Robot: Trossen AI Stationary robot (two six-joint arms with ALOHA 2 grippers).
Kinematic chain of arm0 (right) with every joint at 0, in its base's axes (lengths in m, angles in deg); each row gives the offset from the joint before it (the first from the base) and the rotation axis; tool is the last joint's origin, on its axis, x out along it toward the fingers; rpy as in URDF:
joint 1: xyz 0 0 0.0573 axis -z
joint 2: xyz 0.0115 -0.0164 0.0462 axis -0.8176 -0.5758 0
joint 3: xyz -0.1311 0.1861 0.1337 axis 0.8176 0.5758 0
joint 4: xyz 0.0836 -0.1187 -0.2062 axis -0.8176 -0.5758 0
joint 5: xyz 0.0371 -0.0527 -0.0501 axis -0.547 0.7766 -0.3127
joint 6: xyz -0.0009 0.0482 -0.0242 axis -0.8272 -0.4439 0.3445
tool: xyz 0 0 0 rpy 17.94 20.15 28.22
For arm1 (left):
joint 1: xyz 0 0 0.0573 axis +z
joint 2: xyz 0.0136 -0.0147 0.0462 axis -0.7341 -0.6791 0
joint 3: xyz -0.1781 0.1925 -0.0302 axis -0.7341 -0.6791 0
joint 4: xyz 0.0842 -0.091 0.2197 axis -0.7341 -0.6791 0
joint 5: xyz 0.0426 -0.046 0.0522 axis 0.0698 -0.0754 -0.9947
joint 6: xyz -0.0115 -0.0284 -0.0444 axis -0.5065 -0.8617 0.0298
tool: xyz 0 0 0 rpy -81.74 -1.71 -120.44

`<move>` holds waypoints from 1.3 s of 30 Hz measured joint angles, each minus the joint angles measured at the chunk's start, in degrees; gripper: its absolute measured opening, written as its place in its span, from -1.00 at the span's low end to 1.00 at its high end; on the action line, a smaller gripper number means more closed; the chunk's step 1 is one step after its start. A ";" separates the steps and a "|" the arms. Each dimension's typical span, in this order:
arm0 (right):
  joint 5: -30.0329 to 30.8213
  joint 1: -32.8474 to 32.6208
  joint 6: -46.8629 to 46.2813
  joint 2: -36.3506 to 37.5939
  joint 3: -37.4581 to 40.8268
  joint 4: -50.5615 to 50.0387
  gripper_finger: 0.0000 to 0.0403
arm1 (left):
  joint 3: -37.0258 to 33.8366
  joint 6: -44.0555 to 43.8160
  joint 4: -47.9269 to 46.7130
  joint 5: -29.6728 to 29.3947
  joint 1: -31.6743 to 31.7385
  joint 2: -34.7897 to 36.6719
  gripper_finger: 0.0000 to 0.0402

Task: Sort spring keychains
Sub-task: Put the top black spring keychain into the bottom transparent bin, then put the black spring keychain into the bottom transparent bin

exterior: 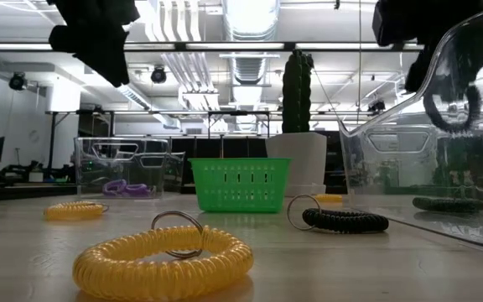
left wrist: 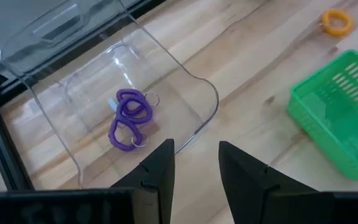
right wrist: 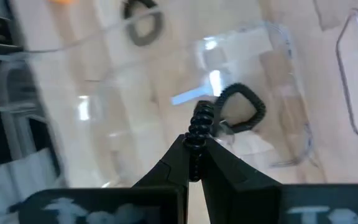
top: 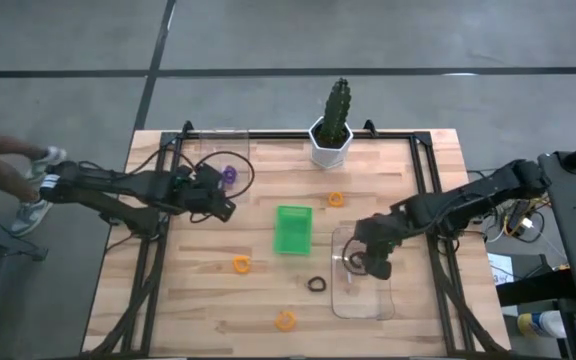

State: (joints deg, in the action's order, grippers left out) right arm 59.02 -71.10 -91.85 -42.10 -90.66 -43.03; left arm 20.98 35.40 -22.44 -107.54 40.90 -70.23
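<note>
My right gripper [top: 377,262] hovers over the near-right clear tray [top: 363,300], shut on a black spring keychain [exterior: 451,107]. Another black keychain [right wrist: 241,109] lies on that tray's floor, and a third [top: 316,284] lies on the table left of the tray. My left gripper [left wrist: 196,165] is open above the table beside the far-left clear tray [left wrist: 73,56], which holds purple keychains [left wrist: 129,118]. Orange keychains lie on the table at the far side [top: 336,198], in the middle [top: 241,263] and at the near side [top: 285,320]. The green tray [top: 293,228] stands at the centre. My right gripper pinches the black keychain's coil [right wrist: 199,127] between its two fingers, coming from above and pointing down. The coil runs along the gap between the fingers. The keychain hangs below the fingertips [exterior: 453,117], lifted clear above the clear tray's floor.
A cactus in a white pot [top: 332,140] stands at the far edge. A black frame of rails [top: 423,180] runs along the table's sides. A person's legs and shoes [top: 28,190] show beyond the table's left edge. Bare wood lies near the front-left corner.
</note>
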 joint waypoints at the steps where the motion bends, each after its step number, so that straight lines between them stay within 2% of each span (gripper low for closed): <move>1: 0.78 -0.10 -0.17 -0.92 0.00 0.02 -0.91 | -0.29 0.45 0.35 -0.29 0.00 0.37 -0.42; 10: 2.32 -0.13 -0.47 -8.48 0.00 0.05 -0.91 | -1.89 1.98 0.60 -0.75 0.00 1.68 -0.42; 17: 5.70 -0.12 -2.21 -9.85 0.00 -0.09 -0.88 | -2.48 3.25 0.35 -0.81 0.00 1.68 -0.42; 30: 6.97 -0.12 -7.59 -10.07 2.86 0.07 -0.64 | -2.48 7.48 0.35 -1.31 0.01 1.68 -0.42; 39: 6.92 -0.12 -7.43 -9.81 3.01 0.74 -0.48 | -2.48 8.60 0.35 -1.32 0.00 1.68 -0.42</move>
State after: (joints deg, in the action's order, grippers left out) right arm 65.95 -71.22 -99.28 -51.91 -87.65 -42.28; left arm 18.50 44.00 -22.09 -108.86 40.90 -68.54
